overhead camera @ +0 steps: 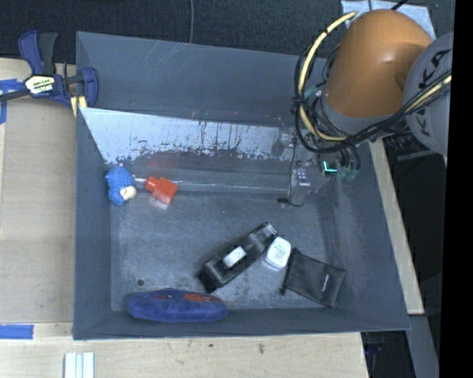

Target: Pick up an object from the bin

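Camera view: tool [299, 185] by bin [187, 76] far-right corner, grip state unclear; open floor leftward.

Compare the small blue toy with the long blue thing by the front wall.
The small blue toy is stubby with a pale patch; the long blue thing is longer, with a red streak. The toy sits near an orange block; the long one lies alone. Both are blue.

We can't ID the small blue-and-white thing [120, 185] by the left wall [92, 225]: too small. The orange cover [375, 61] w/ cables [309, 66] hides most of the gripper [297, 195]; cables cut off at top.
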Controlling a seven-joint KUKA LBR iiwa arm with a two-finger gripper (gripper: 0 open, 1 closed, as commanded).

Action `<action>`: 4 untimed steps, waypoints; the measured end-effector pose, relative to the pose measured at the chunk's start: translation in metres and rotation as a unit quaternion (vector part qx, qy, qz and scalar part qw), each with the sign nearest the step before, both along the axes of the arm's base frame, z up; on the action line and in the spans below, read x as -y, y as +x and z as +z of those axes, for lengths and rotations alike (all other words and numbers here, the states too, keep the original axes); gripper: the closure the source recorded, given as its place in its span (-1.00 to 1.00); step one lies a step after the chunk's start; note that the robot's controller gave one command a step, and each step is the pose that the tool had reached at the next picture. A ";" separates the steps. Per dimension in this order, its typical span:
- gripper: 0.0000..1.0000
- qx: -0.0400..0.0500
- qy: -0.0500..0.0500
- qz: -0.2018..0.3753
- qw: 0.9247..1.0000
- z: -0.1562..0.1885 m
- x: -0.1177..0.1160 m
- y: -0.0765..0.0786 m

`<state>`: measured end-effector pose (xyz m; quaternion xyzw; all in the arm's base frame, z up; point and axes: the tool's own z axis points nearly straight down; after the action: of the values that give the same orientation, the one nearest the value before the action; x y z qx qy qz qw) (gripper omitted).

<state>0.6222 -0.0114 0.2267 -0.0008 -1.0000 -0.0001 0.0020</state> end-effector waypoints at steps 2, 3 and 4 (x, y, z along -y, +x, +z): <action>-1.00 0.006 0.000 0.241 0.970 -0.124 -0.050 -0.027; -1.00 0.003 0.000 0.385 0.923 -0.115 -0.048 -0.037; -1.00 -0.003 0.001 0.488 0.873 -0.154 -0.050 -0.033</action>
<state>0.5891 0.0386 0.0727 0.4872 -0.8733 -0.0004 0.0043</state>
